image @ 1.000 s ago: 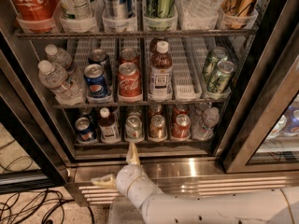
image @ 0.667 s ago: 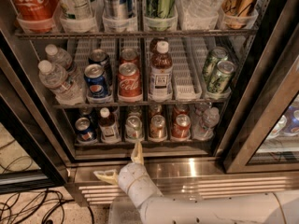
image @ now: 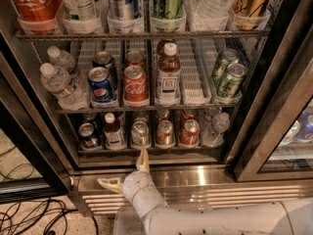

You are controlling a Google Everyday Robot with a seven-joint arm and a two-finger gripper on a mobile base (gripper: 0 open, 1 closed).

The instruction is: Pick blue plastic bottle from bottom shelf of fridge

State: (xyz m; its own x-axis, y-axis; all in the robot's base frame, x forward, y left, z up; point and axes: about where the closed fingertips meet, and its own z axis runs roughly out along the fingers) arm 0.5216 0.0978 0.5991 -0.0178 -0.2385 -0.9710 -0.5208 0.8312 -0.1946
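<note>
End effector (image: pixel 123 170) (fingers spread) just below blue plastic bottle (image: pixel 113 132)

Cola can (image: pixel 135 86), Pepsi can (image: pixel 101 86), floor cables (image: pixel 30 214)

**White arm, cream fingers**

Your gripper (image: pixel 122 168) sat low before the fridge (image: pixel 205 173), its two cream fingers (image: pixel 143 161) splayed apart. Behind them you had a rounded white wrist (image: pixel 137 192) and a thick, smooth white arm (image: pixel 220 222).
</note>
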